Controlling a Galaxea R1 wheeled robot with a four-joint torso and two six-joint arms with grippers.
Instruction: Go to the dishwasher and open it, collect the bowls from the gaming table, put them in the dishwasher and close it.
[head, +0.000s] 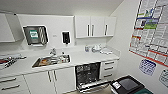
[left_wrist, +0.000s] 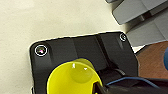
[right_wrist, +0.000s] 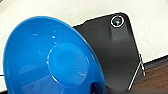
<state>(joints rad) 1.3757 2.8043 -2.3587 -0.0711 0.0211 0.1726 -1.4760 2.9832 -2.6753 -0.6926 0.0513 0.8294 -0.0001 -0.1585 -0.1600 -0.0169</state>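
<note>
Head view: a white kitchenette seen from above. The dishwasher (head: 88, 74) sits under the white counter (head: 82, 58), to the right of the steel sink (head: 51, 60). Its door is folded down and the dark wire racks inside are exposed. White drawers (head: 109, 68) stand just beside it on the right, and a dark-lidded bin (head: 127, 85) stands near the lowered door.

Left wrist view: a yellow bowl (left_wrist: 74, 78) sits against the robot's dark plate, above pale floor. It looks carried by the left gripper, but the fingers are hidden, so how far they are open cannot be told.

Right wrist view: a bright blue bowl (right_wrist: 51, 60) shows large, its hollow facing the camera, against the same kind of dark plate. It appears carried by the right gripper — again the grip itself cannot be made out.

Step in hand: by my reading, bringing the bowls to the open dishwasher.

Doing it well: approach squarely to the lowered door, keep clear of the bin, hold both bowls level, and load one arm at a time — lower each bowl onto a rack before letting go.
</note>
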